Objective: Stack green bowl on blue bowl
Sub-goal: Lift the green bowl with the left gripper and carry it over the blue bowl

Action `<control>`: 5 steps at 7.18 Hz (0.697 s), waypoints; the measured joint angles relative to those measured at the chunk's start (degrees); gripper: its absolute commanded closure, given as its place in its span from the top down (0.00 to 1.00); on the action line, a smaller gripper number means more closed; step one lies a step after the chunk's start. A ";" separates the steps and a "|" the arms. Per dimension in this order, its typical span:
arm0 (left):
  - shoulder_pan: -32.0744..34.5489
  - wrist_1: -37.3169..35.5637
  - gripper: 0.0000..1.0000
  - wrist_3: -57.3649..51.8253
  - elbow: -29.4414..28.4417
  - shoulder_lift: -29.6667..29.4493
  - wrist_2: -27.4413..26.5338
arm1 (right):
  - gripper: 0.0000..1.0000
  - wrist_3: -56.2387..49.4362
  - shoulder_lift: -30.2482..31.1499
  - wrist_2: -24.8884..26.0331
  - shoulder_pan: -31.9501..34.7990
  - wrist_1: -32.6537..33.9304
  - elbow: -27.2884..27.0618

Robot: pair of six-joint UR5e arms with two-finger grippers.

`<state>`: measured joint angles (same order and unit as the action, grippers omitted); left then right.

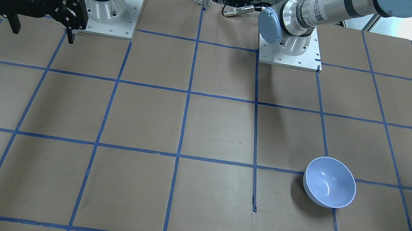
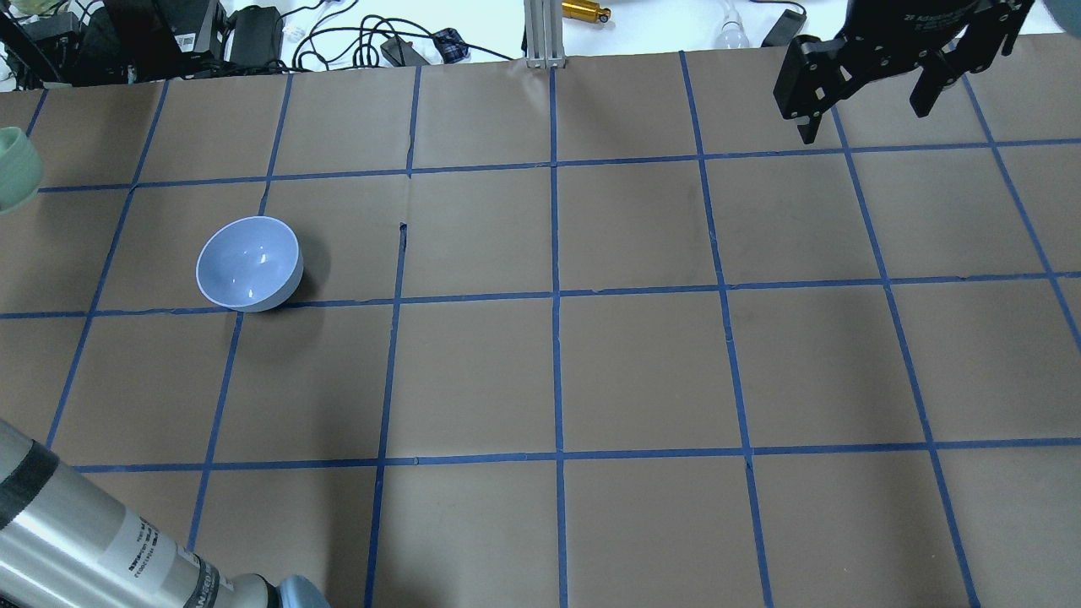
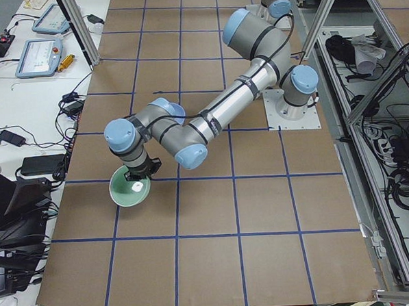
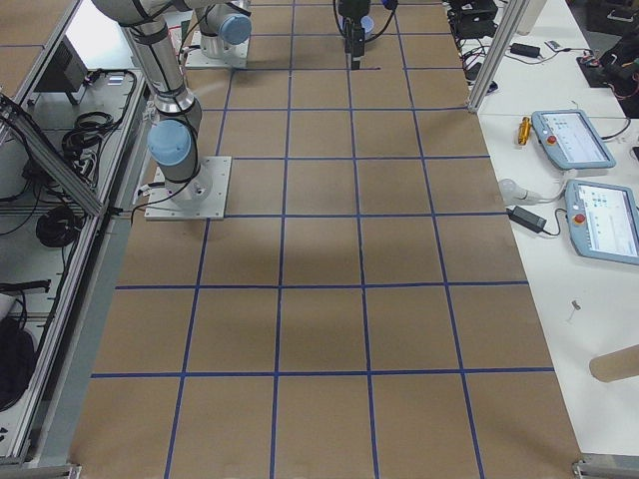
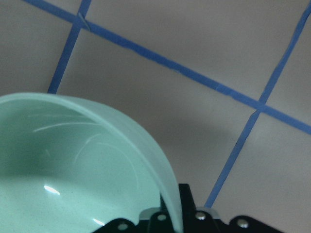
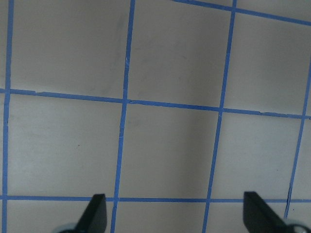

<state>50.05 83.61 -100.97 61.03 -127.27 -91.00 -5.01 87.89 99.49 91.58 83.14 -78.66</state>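
Note:
The green bowl (image 5: 73,170) is pale mint and glossy, and fills the lower left of the left wrist view. My left gripper (image 5: 167,218) is shut on its rim and holds it above the table. In the exterior left view the bowl (image 3: 130,191) hangs under the gripper (image 3: 138,173). Only its edge (image 2: 15,169) shows at the far left of the overhead view. The blue bowl (image 2: 249,263) stands upright on the table, to the right of the green bowl, also seen in the front view (image 1: 329,182). My right gripper (image 2: 863,118) is open, empty and raised at the far right.
The table is brown board (image 2: 557,371) with a grid of blue tape. The two arm bases (image 1: 109,13) stand on white plates at the robot's edge. Cables and pendants (image 2: 380,34) lie beyond the far edge.

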 measured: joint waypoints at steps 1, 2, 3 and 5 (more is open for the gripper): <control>2.08 -0.01 0.00 5.87 2.34 2.61 0.04 | 1.00 0.00 0.00 0.00 0.00 0.00 0.00; 4.32 -0.11 0.00 12.44 5.06 5.05 0.16 | 1.00 0.00 0.00 0.00 0.00 0.00 0.00; 6.87 -0.22 0.00 19.65 8.04 7.52 0.22 | 1.00 0.00 0.00 0.00 0.00 0.00 0.00; 12.65 -0.71 0.00 33.20 14.39 12.15 0.23 | 1.00 0.00 0.00 0.00 -0.01 0.00 0.00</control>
<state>62.70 82.90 -67.77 75.42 -115.12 -90.77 -5.01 87.89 99.49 91.57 83.15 -78.66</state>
